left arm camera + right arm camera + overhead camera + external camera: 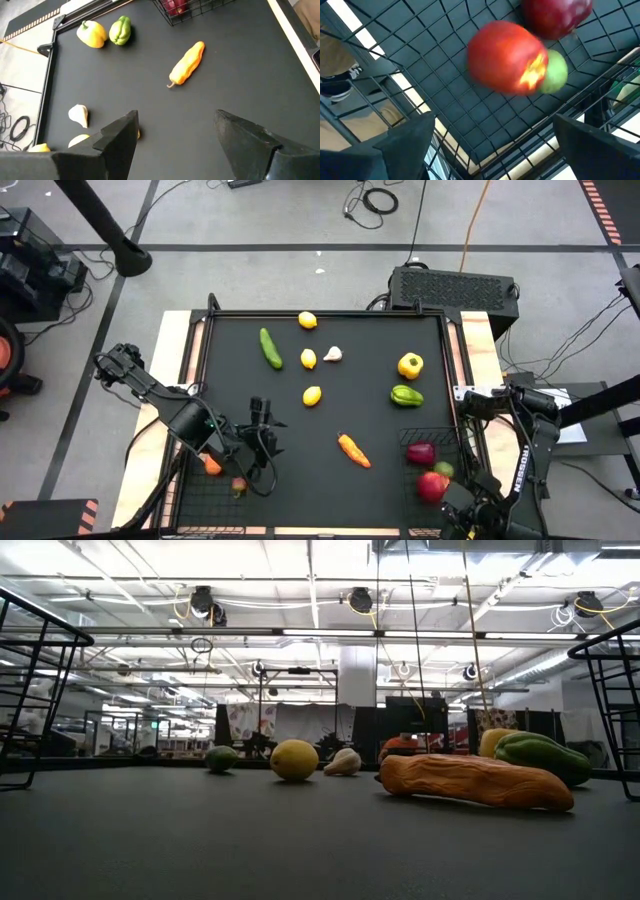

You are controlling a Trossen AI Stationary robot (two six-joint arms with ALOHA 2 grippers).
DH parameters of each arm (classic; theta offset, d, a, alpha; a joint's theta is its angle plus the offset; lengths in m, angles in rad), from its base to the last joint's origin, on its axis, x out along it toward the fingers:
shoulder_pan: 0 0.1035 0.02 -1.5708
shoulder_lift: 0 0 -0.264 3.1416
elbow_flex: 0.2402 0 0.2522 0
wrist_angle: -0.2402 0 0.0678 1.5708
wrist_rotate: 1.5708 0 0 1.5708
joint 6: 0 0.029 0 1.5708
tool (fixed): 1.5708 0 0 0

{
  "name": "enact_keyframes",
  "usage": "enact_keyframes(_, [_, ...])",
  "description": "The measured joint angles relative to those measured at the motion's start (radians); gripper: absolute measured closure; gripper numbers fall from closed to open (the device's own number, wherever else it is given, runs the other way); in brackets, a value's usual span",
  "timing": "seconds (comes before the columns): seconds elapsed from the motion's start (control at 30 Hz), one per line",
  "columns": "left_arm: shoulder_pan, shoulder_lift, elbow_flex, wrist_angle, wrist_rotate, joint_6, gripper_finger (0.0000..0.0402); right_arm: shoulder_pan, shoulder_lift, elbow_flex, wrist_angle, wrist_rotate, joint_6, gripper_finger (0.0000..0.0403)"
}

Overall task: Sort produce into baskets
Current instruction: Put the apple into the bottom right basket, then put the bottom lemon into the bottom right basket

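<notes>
Apple [506, 57] blurred over right basket [445, 125], below the right gripper [492, 145], jaws wide and empty. Left gripper [175, 137] over the surface, jaws parted, holding nothing (carrot [187, 62] well ahead). Peppers, lemons, garlic, cucumber lie loose.

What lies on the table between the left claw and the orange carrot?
Nothing visible: bare black table separates the open left claw from the carrot. The nearest lemon sits off to the side.

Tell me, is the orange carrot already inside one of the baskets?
No, in the high view the orange carrot lies on the bare black tabletop, apart from the right basket.
</notes>
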Motion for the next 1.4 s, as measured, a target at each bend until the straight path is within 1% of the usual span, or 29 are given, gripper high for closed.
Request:
enact_keyframes(0.17, [0.001, 0.0, 0.0, 0.0, -0.005, 0.003, 0.0134, 0.0, 0.0, 0.0, 0.0, 0.004, -0.015, 0.0009])
enact_keyframes(0.27, [0.005, 0.0, 0.0, 0.007, -0.048, 0.022, 0.0134, 0.0, 0.0, 0.001, 0.0, 0.057, -0.032, 0.0009])
enact_keyframes(0.4, [0.039, 0.009, 0.0, 0.032, -0.14, 0.024, 0.0134, -0.004, -0.004, 0.002, -0.001, 0.172, -0.074, 0.001])
enact_keyframes(0.57, [0.112, 0.058, 0.0, 0.012, -0.327, 0.022, 0.0134, -0.026, -0.036, 0.002, -0.016, 0.356, -0.079, 0.001])
enact_keyframes(0.67, [0.162, 0.109, 0.0, 0.015, -0.353, 0.023, 0.0134, -0.042, -0.058, 0.002, -0.036, 0.511, -0.082, 0.001])
enact_keyframes(0.77, [0.219, 0.173, 0.0, 0.026, -0.348, 0.041, 0.0134, -0.075, -0.084, 0.002, -0.062, 0.676, -0.121, 0.001])
enact_keyframes(0.8, [0.243, 0.194, 0.0, 0.026, -0.344, 0.055, 0.0134, -0.091, -0.091, 0.002, -0.071, 0.713, -0.142, 0.001])
enact_keyframes(0.83, [0.27, 0.213, 0.0, 0.022, -0.326, 0.07, 0.0134, -0.113, -0.102, 0.002, -0.077, 0.747, -0.164, 0.001])
enact_keyframes(0.9, [0.332, 0.25, 0.0, 0.035, -0.244, 0.079, 0.0136, -0.158, -0.122, 0.002, -0.077, 0.792, -0.232, 0.001])
enact_keyframes(0.97, [0.393, 0.281, 0.0, 0.074, -0.166, 0.075, 0.014, -0.21, -0.14, 0.002, -0.078, 0.825, -0.322, 0.001])
enact_keyframes(1.03, [0.448, 0.311, 0.0, 0.114, -0.148, 0.053, 0.0147, -0.26, -0.148, 0.002, -0.079, 0.835, -0.42, 0.001])
enact_keyframes(1.13, [0.516, 0.354, 0.0, 0.13, -0.113, -0.046, 0.0153, -0.32, -0.155, 0.002, -0.078, 0.813, -0.592, 0.001])
enact_keyframes(1.23, [0.557, 0.387, 0.0, 0.129, -0.019, -0.144, 0.0155, -0.359, -0.172, 0.002, -0.079, 0.822, -0.753, 0.001])
enact_keyframes(1.3, [0.57, 0.408, 0.0, 0.129, 0.026, -0.176, 0.0155, -0.383, -0.18, 0.002, -0.079, 0.854, -0.819, 0.001])
enact_keyframes(1.4, [0.578, 0.44, 0.0, 0.135, 0.035, -0.223, 0.0155, -0.404, -0.182, 0.002, -0.078, 0.911, -0.835, 0.001])
